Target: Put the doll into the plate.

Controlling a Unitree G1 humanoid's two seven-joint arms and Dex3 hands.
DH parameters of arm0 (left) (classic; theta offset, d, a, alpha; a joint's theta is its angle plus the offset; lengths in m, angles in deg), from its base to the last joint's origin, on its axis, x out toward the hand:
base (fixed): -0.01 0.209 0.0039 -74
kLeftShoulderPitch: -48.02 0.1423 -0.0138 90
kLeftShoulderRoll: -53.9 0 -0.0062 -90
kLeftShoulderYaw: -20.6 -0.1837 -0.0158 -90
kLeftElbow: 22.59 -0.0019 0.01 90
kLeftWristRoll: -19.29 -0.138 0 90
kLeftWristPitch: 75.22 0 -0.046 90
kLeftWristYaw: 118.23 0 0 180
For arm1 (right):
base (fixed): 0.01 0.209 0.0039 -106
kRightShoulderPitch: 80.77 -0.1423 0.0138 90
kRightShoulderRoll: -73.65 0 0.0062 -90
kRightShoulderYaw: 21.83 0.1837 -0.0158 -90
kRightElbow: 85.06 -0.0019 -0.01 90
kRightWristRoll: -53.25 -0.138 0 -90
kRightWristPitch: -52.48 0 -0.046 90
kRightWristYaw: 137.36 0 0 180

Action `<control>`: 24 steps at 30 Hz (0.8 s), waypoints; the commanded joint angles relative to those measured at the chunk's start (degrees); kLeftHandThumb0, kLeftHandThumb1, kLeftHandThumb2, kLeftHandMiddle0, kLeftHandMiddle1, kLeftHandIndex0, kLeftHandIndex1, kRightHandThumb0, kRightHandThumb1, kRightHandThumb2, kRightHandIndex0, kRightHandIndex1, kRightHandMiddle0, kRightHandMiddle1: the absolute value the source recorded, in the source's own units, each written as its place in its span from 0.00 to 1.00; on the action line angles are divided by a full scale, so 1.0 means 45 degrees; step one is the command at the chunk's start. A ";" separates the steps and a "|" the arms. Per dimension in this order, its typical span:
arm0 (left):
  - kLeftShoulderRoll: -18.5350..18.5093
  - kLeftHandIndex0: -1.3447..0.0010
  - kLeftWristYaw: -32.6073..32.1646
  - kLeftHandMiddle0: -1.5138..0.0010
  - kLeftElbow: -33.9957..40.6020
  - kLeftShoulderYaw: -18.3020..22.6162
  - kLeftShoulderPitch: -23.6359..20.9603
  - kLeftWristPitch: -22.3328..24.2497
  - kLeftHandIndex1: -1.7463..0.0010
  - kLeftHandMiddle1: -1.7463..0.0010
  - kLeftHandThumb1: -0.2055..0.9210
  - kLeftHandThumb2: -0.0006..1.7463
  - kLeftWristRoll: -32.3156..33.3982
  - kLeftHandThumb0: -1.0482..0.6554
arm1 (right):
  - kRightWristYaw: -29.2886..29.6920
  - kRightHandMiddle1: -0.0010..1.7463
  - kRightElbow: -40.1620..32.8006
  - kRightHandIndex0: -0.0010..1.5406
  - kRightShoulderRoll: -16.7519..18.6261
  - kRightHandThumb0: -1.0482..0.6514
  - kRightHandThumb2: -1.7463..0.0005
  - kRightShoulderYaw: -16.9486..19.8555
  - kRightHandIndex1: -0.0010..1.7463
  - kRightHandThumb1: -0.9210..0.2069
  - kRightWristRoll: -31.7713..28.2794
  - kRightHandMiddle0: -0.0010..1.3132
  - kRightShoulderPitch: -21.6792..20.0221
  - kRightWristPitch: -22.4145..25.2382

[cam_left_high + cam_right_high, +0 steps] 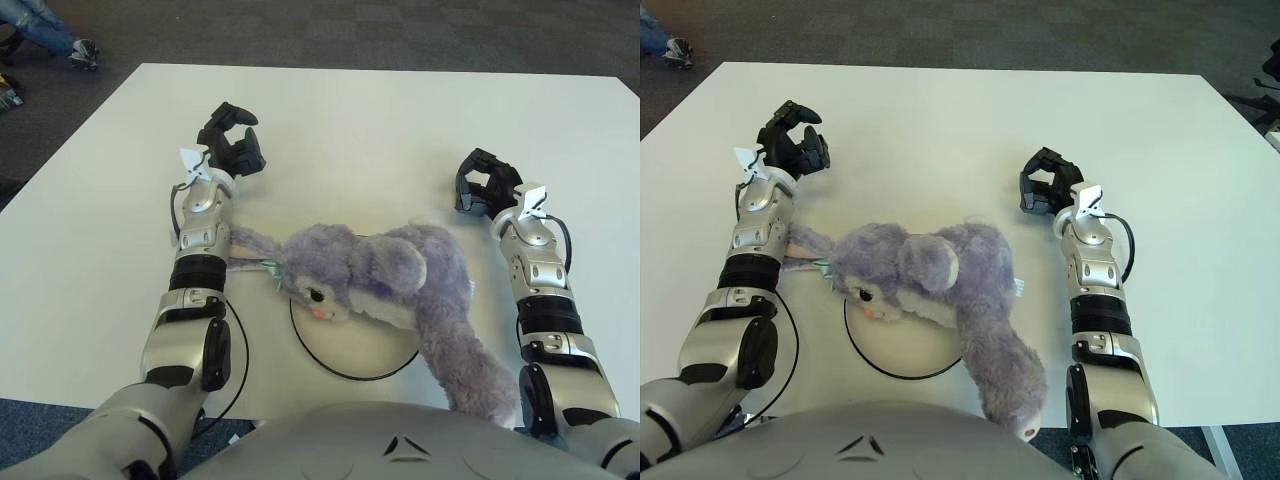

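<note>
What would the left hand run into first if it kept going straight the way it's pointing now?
Nothing, as far as the views show. The left hand points away from the robot, and only bare white table lies ahead up to its far edge. The doll and plate sit behind it.
</note>
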 commanded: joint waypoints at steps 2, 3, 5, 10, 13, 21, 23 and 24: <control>-0.0018 0.51 0.0553 0.15 -0.1046 -0.0064 -0.0448 -0.0251 0.00 0.00 0.42 0.79 0.0057 0.32 | 0.0248 1.00 -0.0078 0.76 -0.0241 0.33 0.23 0.0072 1.00 0.55 0.0277 0.48 0.0546 0.0430; -0.0023 0.52 0.0653 0.15 -0.1176 -0.0074 -0.0478 -0.0314 0.00 0.00 0.43 0.78 0.0064 0.33 | 0.0278 1.00 -0.0118 0.76 -0.0254 0.33 0.23 0.0069 1.00 0.55 0.0296 0.48 0.0575 0.0460; -0.0035 0.53 0.0949 0.15 -0.1550 -0.0082 -0.0559 -0.0518 0.00 0.00 0.44 0.77 0.0089 0.33 | 0.0349 1.00 -0.0200 0.75 -0.0272 0.33 0.24 0.0062 1.00 0.55 0.0318 0.48 0.0621 0.0549; 0.0006 0.53 0.1654 0.14 -0.2246 0.0014 -0.0669 -0.0865 0.00 0.00 0.45 0.77 0.0281 0.33 | 0.0401 1.00 -0.0518 0.74 -0.0276 0.33 0.25 0.0094 1.00 0.54 0.0175 0.47 0.0782 0.0777; 0.0068 0.52 0.2059 0.14 -0.2541 0.0118 -0.0693 -0.1007 0.00 0.00 0.43 0.78 0.0477 0.33 | 0.0425 1.00 -0.0683 0.73 -0.0276 0.34 0.25 0.0117 1.00 0.53 0.0133 0.46 0.0856 0.0885; 0.0132 0.50 0.3196 0.14 -0.3037 0.0421 -0.0718 -0.0933 0.00 0.00 0.40 0.81 0.1202 0.32 | 0.0583 1.00 -0.0948 0.72 -0.0268 0.34 0.27 0.0116 1.00 0.51 0.0209 0.45 0.0971 0.1098; 0.0140 0.50 0.3442 0.14 -0.3159 0.0525 -0.0751 -0.0873 0.00 0.00 0.40 0.81 0.1408 0.32 | 0.0697 1.00 -0.0987 0.71 -0.0228 0.34 0.27 0.0116 1.00 0.50 0.0243 0.45 0.0977 0.1127; 0.0141 0.50 0.3538 0.14 -0.3218 0.0573 -0.0770 -0.0855 0.00 0.00 0.40 0.81 0.1484 0.32 | 0.0763 1.00 -0.0998 0.71 -0.0205 0.34 0.27 0.0111 1.00 0.50 0.0262 0.44 0.0973 0.1138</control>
